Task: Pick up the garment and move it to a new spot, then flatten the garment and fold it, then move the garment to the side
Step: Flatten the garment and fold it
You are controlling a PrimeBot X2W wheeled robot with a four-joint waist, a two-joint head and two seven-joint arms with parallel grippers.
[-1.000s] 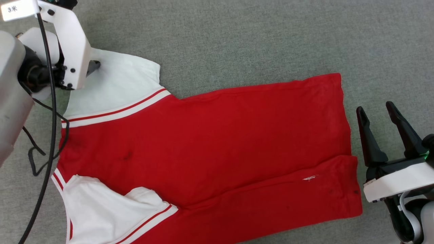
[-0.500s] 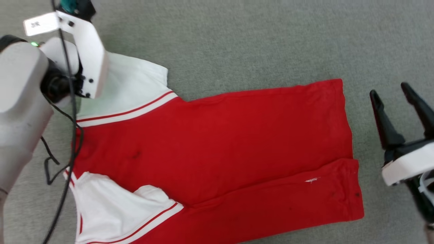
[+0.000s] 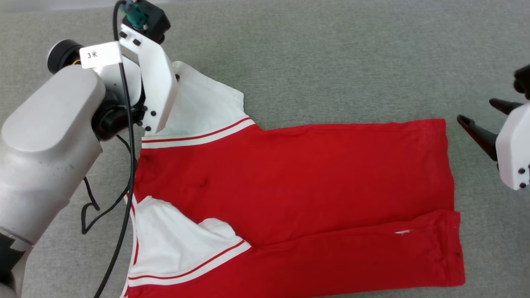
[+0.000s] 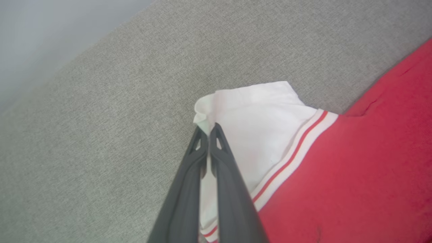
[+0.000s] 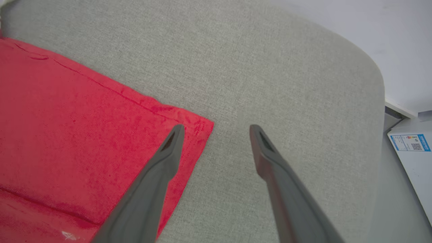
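Clamped shut since second ago: left gripper [image 4: 207, 130], on far white sleeve [image 4: 263, 121] at cuff corner. Right gripper [image 5: 216, 130] spread wide, empty, just off far hem corner of red jersey [image 3: 310, 178]. Flat on grey fabric surface [image 3: 331, 62], collar-to-hem axis left–right, hem toward right edge.

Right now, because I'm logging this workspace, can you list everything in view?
garment: one, red with white sleeves and striped trim, spread on the grey surface.
grey surface: one, grey fabric, under the garment.
box: one, white with a blue label, past the surface's edge in the right wrist view.
cable: one, black, hanging along the left arm.
tag: one, white, on the left wrist.
left gripper: one, dark fingers, shut on the garment's far white sleeve.
right gripper: one, dark fingers, open, beside the garment's hem corner.
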